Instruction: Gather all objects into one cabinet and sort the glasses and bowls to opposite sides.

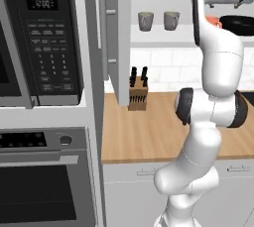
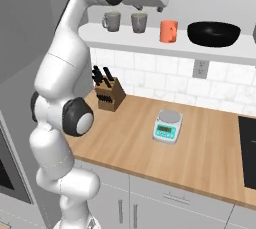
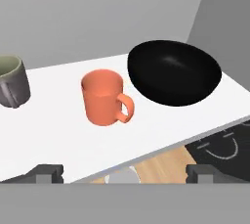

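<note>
The cabinet (image 1: 114,32) stands open, its white shelf (image 2: 150,40) carrying everything in one row. The black bowl (image 3: 173,71) sits at the right end; the orange mug (image 3: 103,97) stands beside it, just apart, handle towards the shelf's front edge. Two grey-green cups (image 2: 125,21) stand left. The hand (image 2: 139,7) hovers released before the mug — the near cup lies to its left, with open shelf between.

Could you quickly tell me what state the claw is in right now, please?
Claw: open and holding nothing, fingertips spread wide, above the front of the cabinet shelf facing the orange mug.
</note>
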You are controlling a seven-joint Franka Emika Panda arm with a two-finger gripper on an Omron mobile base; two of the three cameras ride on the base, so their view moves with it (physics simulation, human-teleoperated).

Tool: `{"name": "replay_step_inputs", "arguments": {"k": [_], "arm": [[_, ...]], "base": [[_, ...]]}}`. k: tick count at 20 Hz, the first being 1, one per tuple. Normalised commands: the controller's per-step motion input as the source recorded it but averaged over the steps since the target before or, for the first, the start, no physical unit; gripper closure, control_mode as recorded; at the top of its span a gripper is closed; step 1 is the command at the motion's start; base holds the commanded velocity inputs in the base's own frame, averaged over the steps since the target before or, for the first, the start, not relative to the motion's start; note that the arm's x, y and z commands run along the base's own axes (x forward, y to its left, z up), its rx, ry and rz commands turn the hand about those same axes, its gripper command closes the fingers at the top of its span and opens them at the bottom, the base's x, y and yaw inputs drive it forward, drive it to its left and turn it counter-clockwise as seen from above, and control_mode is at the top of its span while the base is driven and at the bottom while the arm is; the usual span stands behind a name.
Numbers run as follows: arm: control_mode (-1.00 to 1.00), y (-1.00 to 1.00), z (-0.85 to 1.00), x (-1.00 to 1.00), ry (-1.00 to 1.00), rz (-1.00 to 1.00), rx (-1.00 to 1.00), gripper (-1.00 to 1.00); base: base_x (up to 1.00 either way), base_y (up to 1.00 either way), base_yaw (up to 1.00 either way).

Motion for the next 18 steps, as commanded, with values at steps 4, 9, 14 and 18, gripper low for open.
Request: {"name": "replay_step_inputs", "arguments": {"k": [4, 9, 14, 18], "arm": [[-1.00, -0.34, 0.54, -1.00, -0.04, 0.00, 0.03, -1.00], [-1.00, -0.46, 0.23, -1.00, -0.22, 0.03, 0.02, -1.00], [-1.00, -0.64, 0.11, -1.00, -0.31, 0.01, 0.07, -1.00], [-1.00, -0.58, 0.28, -1.00, -0.32, 0.00, 0.10, -1.00]], "base": [[0.00, 0.00, 0.00], [0.00, 0.00, 0.00], [0.00, 0.00, 0.00], [0.00, 0.00, 0.00]]}}
